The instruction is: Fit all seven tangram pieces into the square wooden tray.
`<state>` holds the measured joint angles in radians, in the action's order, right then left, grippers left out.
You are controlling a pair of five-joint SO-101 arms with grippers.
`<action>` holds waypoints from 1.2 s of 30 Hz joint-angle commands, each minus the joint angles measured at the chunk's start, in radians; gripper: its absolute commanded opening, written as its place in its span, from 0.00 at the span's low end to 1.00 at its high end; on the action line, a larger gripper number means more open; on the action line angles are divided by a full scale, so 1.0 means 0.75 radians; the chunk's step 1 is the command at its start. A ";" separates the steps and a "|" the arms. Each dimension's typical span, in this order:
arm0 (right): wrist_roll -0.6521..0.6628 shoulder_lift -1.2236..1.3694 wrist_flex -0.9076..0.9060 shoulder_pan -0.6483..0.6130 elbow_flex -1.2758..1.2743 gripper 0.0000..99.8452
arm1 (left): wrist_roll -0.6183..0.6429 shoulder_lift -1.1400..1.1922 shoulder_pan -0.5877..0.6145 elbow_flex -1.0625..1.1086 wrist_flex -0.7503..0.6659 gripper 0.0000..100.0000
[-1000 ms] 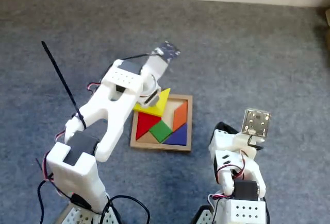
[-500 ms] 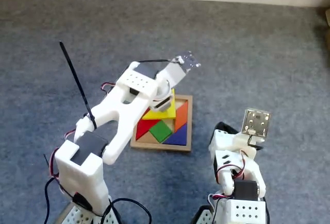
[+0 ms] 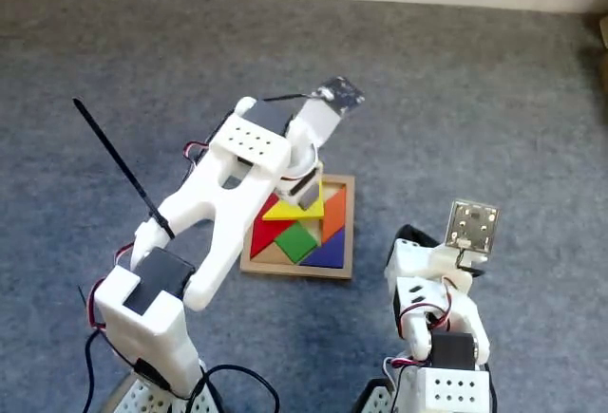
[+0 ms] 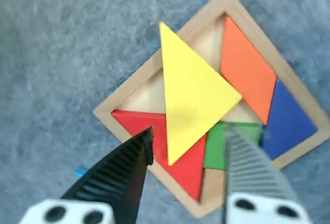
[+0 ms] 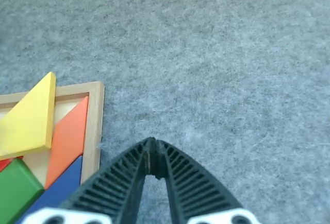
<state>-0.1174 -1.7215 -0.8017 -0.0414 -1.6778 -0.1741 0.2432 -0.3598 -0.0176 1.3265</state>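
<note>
While yellow triangle (image 4: 191,95) tilts — tray (image 4: 131,86) beneath.

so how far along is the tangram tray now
Done: the red triangle, green square, orange parallelogram and blue piece lie flat in the tray. In hand: the yellow triangle lies tilted over the red one, below the open left claw, not seated. Left: seat it and fill the bare wood gaps.

Tray (image 4: 144,71) bare matt wood; yellow triangle (image 4: 193,95) smooth, satin; carpet (image 4: 62,38) fuzzy cloth.
</note>
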 commanded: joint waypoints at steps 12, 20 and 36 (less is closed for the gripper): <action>-0.004 0.019 -0.003 0.013 -0.197 0.00 | -0.168 -0.091 0.111 0.140 0.018 0.26; -0.004 0.019 -0.003 0.013 -0.197 0.00 | -0.178 -0.079 0.263 0.159 -0.016 0.26; -0.004 0.019 -0.003 0.013 -0.197 0.00 | -0.291 -0.079 0.361 0.302 -0.225 0.26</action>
<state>-0.1174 -1.7215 -0.8017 -0.0414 -1.6778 -0.3813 0.2417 -0.1235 0.2340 1.1884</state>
